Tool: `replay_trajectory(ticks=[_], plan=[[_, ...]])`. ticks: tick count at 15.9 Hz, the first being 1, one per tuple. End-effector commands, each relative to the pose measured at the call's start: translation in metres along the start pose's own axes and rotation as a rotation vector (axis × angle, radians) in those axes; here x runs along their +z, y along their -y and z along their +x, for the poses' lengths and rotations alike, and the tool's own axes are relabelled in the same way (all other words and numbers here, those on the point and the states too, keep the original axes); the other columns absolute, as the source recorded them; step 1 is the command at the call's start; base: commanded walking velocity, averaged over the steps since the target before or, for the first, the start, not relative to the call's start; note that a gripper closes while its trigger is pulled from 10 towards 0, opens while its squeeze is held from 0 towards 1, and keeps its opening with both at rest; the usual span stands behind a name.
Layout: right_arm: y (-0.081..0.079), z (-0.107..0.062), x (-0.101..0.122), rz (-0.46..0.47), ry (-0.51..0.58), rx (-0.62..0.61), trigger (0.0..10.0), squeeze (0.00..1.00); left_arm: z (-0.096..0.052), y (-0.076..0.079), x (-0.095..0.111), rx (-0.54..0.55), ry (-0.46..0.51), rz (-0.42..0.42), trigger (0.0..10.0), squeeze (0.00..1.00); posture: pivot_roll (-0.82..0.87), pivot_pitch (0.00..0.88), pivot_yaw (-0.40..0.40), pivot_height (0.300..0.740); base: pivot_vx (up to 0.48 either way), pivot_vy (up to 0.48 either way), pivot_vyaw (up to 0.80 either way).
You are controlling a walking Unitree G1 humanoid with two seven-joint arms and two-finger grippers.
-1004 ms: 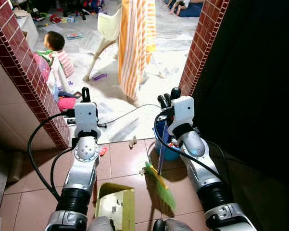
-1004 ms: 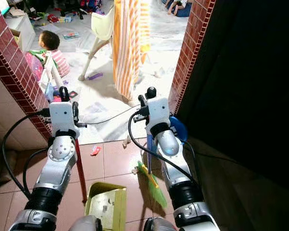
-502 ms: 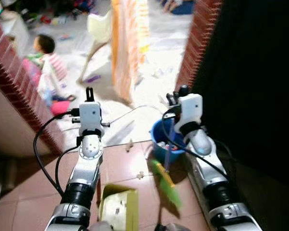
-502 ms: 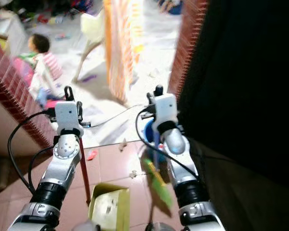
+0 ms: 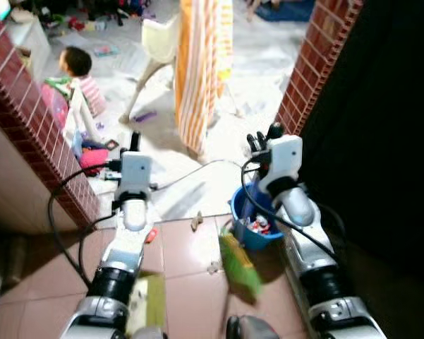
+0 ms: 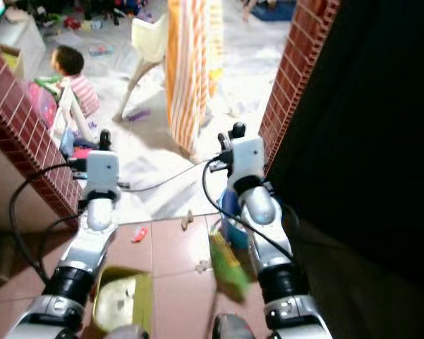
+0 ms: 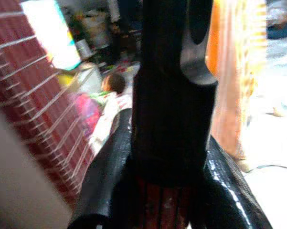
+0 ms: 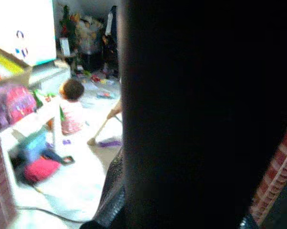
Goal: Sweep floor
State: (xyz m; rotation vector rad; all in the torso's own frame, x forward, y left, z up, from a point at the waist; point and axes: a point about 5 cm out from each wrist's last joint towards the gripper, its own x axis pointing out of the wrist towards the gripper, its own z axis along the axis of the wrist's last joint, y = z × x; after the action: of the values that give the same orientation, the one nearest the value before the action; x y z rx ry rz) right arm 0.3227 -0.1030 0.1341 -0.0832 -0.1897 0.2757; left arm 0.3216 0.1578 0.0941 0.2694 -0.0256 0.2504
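Note:
My left gripper (image 5: 134,143) is shut on the red handle (image 7: 157,205) of a yellow-green dustpan (image 6: 120,300) that rests low on the tiled floor beside my left arm. My right gripper (image 5: 264,140) is held up a little higher, shut on a blue broom handle. Below it the green broom head (image 5: 240,265) is blurred, just above the floor in front of a blue bucket (image 5: 262,236). A red scrap (image 5: 150,235), a tan scrap (image 5: 196,223) and a small crumb (image 5: 213,267) lie on the reddish tiles between my arms.
Brick pillars stand left (image 5: 28,113) and right (image 5: 317,63) of a doorway; a dark panel fills the right side. Beyond it are an orange striped cloth (image 5: 201,70), a white chair (image 5: 159,39), a cable on the pale floor and a person (image 5: 81,74) sitting among toys.
The camera has swung and the picture is blurred. The dustpan has slid to the left, under my left arm. More of the blue bucket shows behind the broom head.

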Motion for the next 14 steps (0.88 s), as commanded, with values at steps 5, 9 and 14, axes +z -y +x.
replay_trajectory(ticks=[5,9,14], plan=[[-0.002,0.002,0.008,-0.017,0.031,0.002,10.0,0.00,-0.002,0.002,-0.002,-0.038,-0.015,-0.160,10.0,0.00,0.00,0.023,-0.041,0.740,0.000,0.000,0.00],[-0.002,0.001,0.006,-0.051,0.019,-0.029,10.0,0.00,-0.002,0.017,-0.001,-0.165,-0.018,-0.114,10.0,0.00,-0.02,0.024,-0.024,0.740,0.000,0.000,0.00],[0.011,0.002,0.011,-0.091,0.025,-0.101,10.0,0.00,0.017,0.007,0.017,-0.110,0.074,-0.220,10.0,0.00,-0.04,0.022,-0.018,0.740,0.000,0.000,0.00]])
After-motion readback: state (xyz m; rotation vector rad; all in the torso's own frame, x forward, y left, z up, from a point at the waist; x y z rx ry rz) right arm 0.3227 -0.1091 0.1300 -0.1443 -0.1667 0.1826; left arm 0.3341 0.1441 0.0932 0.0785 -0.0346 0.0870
